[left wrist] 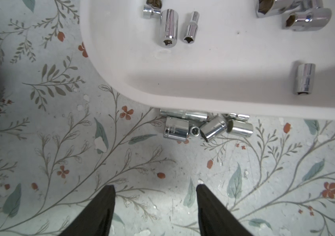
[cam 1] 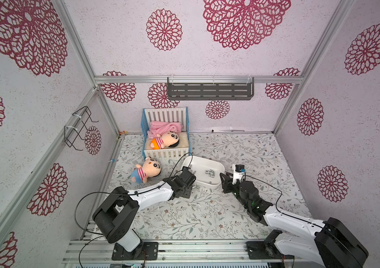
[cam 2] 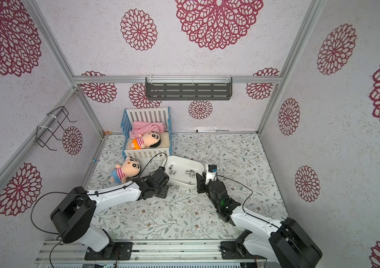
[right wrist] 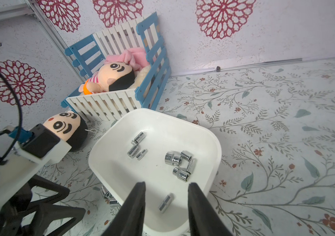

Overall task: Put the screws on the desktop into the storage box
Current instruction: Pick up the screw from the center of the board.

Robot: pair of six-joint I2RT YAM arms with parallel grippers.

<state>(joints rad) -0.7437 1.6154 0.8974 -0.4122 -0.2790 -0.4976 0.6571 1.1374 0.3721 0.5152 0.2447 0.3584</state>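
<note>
Screws (left wrist: 205,126): a cluster lies on the worktop (left wrist: 60,143) against the outer wall of the storage box (left wrist: 105,67); more lie inside it.
Left tool (left wrist: 155,186): we see it aimed down, near the cluster, fingers apart, empty.
Right tool (right wrist: 166,183): over the box's end, fingers apart, gripping nothing.
Views: both top views partly hide the cluster behind the left arm (cam 1: 151,192).

The desktop (cam 1: 207,215) is white, printed with grey-green leafy vines and small reddish-brown flowers; the walls (cam 1: 207,60) are pale pink with dark red lacy rosettes. The storage box (cam 1: 201,166) is plain white, the screws (left wrist: 207,127) shiny silver. The crib (cam 1: 165,114) is blue with white slats and its blanket (cam 1: 164,127) pink; the crib doll (cam 1: 168,140) wears red-and-white stripes with orange, the loose doll (cam 1: 148,168) the same stripes with blue.
</note>
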